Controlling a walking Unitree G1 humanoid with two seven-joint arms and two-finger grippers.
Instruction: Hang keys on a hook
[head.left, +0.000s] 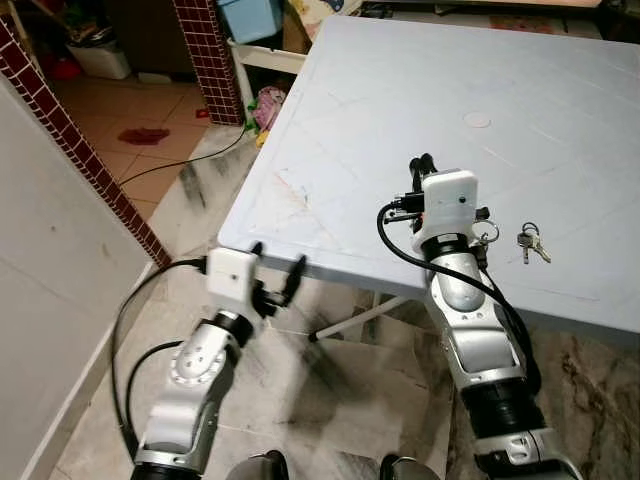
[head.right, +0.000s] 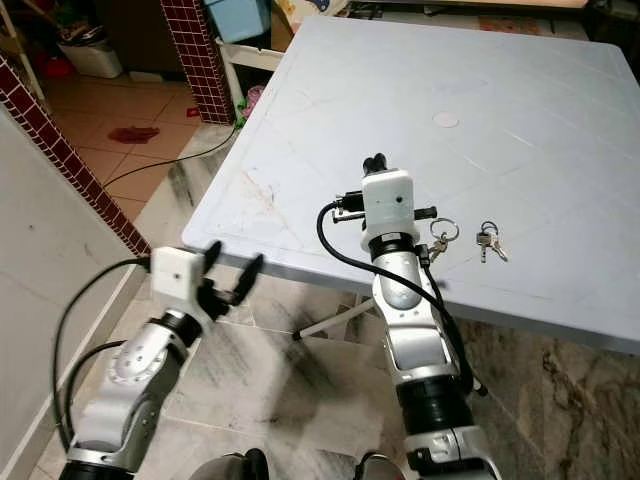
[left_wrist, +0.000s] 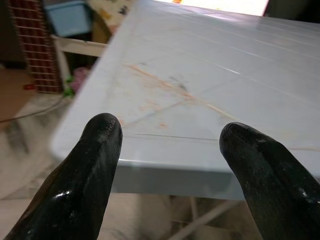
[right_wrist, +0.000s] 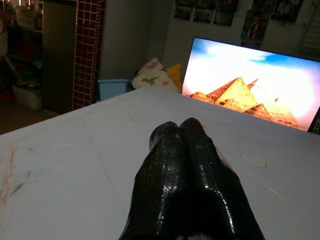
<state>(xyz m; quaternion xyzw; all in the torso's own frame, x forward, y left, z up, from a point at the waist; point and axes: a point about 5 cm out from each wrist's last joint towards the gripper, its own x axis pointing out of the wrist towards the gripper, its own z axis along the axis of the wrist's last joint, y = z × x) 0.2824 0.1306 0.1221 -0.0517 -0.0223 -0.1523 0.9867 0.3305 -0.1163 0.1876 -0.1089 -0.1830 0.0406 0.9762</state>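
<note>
Waiting unpicked on the table (head.left: 360, 120) were your keys (head.left: 531, 241) | right gripper (right_wrist: 183, 131) pressed closed, empty, beside them | left gripper (head.left: 275, 275) spread wide | hanging not begun.

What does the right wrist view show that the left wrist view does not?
Right wrist view alone: the right gripper with fingers pressed together, a lit screen with pyramids beyond the table, and cushions. Left wrist view alone: the left gripper with fingers spread apart, short of the table's near edge. Both: the pale table, the red tiled pillar and a blue bin.
</note>
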